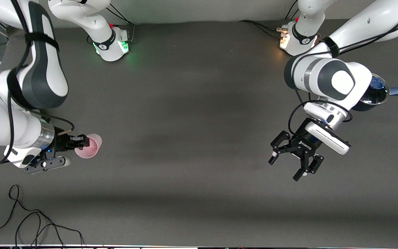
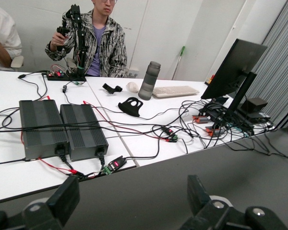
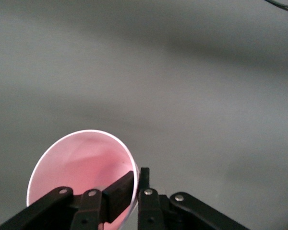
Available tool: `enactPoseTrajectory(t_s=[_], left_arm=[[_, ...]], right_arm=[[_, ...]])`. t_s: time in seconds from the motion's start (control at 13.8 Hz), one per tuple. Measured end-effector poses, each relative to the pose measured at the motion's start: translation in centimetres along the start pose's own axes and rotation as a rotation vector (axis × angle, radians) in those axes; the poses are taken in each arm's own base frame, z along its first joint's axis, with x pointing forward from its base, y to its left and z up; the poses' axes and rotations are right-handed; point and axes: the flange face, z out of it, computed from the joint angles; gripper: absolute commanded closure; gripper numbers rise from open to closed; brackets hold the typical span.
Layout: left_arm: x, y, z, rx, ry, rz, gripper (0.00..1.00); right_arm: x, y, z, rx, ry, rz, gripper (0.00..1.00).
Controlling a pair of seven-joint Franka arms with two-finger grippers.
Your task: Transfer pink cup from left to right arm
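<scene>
The right gripper [image 1: 81, 141] has its jaws clamped on the rim of the pink cup [image 1: 89, 146] over the right arm's end of the grey table [image 1: 192, 138] — one jaw inside, one outside, as the right wrist view shows. The left gripper [image 1: 294, 162] hangs with jaws apart and nothing between them, well apart from the cup, with a dark pot [image 1: 375, 93] half hidden by its arm. Only the left wrist view shows a white desk [image 2: 134, 139] strewn with cables, a monitor [image 2: 233, 67], a grey bottle [image 2: 149, 80] and a seated person [image 2: 98, 40].
</scene>
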Motion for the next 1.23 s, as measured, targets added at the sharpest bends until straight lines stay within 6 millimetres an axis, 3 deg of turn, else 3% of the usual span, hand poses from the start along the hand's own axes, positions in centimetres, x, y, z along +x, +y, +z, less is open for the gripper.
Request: enactPoseTrajectory(t_s=[0.22,0.43,1.08,1.16,1.23], left_arm=[[0.1,-0.9,0.0,-0.038,0.019,-0.073,0.00],[0.2,-1.6,0.1,-0.084,0.035,-0.166,0.00],[0.5,-2.4,0.3,-0.222,0.052,-0.468,0.00],[0.6,-2.7,0.3,-0.239,0.053,-0.501,0.00],[0.6,-2.9,0.4,-0.257,0.054,-0.532,0.00]], right_arm=[[-2.1,2.9,7.0,-0.027,0.055,0.003,1.00],[-4.8,3.5,13.3,-0.057,0.107,0.013,1.00],[-9.1,4.2,20.2,-0.102,0.148,0.005,1.00],[-9.2,4.2,20.3,-0.103,0.147,0.004,0.84],[-9.2,4.2,20.2,-0.103,0.148,0.003,0.42]])
